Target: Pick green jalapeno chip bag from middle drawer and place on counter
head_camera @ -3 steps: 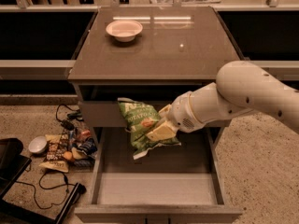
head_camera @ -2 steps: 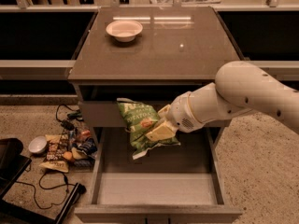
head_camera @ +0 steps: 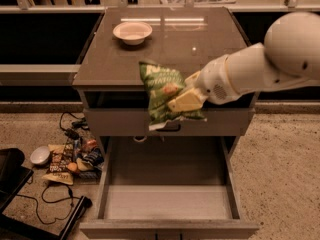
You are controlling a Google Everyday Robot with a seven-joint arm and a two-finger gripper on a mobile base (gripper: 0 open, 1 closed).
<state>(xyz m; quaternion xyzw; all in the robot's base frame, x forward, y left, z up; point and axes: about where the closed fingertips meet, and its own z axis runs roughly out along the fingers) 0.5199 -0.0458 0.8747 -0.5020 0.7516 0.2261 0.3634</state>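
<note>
The green jalapeno chip bag (head_camera: 162, 91) hangs in the air in front of the counter's front edge, above the open middle drawer (head_camera: 169, 201). My gripper (head_camera: 181, 100) comes in from the right on a white arm and is shut on the bag's right side, with one pale finger (head_camera: 187, 100) lying across it. The drawer is pulled out and nothing lies on its pale floor. The glossy grey-brown counter (head_camera: 165, 46) lies just behind the bag.
A white bowl (head_camera: 132, 32) stands on the counter at the back left. A closed drawer front with a black handle (head_camera: 169, 124) sits under the counter. Snack packets, a small bowl and cables (head_camera: 67, 156) lie on the floor at the left.
My gripper has lifted the bag up out of the drawer to the height of the counter's front edge and a little to the right.
</note>
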